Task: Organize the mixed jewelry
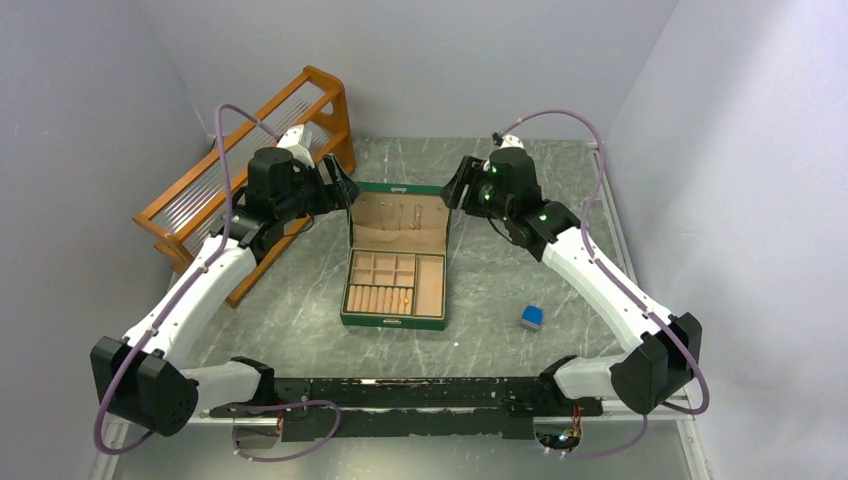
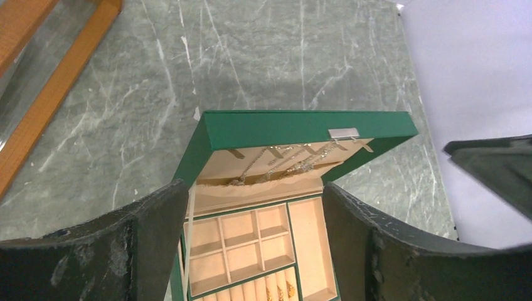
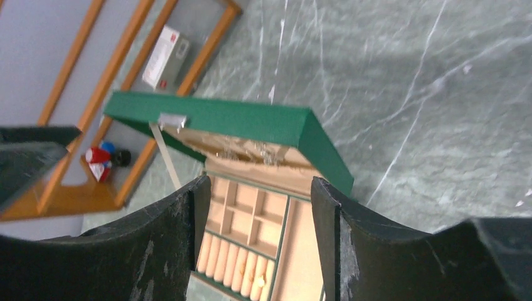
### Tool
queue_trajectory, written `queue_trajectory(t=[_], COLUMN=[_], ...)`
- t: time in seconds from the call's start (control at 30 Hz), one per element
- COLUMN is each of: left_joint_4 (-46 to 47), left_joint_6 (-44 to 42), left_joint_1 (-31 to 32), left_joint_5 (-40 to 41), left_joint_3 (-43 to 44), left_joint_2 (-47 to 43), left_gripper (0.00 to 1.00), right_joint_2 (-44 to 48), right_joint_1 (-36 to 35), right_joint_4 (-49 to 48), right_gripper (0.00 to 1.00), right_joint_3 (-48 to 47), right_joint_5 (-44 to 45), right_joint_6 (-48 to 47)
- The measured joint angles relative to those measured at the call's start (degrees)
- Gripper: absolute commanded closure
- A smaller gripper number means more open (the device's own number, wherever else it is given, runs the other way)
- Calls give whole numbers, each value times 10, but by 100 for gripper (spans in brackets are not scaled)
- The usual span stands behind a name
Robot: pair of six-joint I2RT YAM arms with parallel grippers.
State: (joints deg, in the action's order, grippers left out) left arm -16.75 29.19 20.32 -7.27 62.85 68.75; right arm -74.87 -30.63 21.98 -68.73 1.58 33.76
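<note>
At the centre of the tabletop (image 1: pixel 300 330) a green jewelry box (image 1: pixel 395 262) stands open, its lid (image 1: pixel 400 212) raised at the 12 o'clock side and leaning slightly back. Thin chains (image 2: pixel 285 160) hang side by side on the beige lining inside that lid, their lower ends tucked at the lining's pocket, partway up the lid; the right wrist view shows them (image 3: pixel 251 152) as a blurred glint. Below them the tray splits into small square compartments, one long compartment along the 3 o'clock side, and a row of ring rolls (image 1: pixel 380 299) at 6 o'clock. Whether anything sits among the rolls is too small to tell. A silver clasp (image 2: pixel 344 133) is fixed at the lid's free edge.

The left end effector (image 1: pixel 345 190) hovers at 10 o'clock of the box, close to the lid's corner, fingers spread and holding nothing (image 2: pixel 253 191). The right end effector (image 1: pixel 458 185) hovers at 2 o'clock of the box, just beside the lid's other corner, fingers likewise spread and empty (image 3: pixel 258 182).

A blue block (image 1: pixel 531 318) lies at 4 o'clock of the box, well apart from it. A wooden rack (image 1: pixel 250 170) stands along the tabletop's edge at 10 o'clock.
</note>
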Motion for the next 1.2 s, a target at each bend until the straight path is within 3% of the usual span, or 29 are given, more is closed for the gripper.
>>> queue_trajectory(t=[0.17,0.43,0.87,1.2], left_joint_4=[2,4,-1,-37], left_joint_6=[8,12,2,-1], left_joint_1=[0,0,0,-2], left_joint_5=[10,21,26,25], left_joint_3=[0,0,-9,-75], left_joint_2=[23,26,-9,-46], left_gripper=[18,18,18,19], right_joint_2=[-39,-108,4,96], right_joint_1=[4,9,14,13], right_joint_4=[-9,-17,-57,-68], right_gripper=[43,57,63,63], right_joint_3=[-48,-53,63,162], right_joint_5=[43,20,-58,-141], right_joint_6=[9,2,-3,7])
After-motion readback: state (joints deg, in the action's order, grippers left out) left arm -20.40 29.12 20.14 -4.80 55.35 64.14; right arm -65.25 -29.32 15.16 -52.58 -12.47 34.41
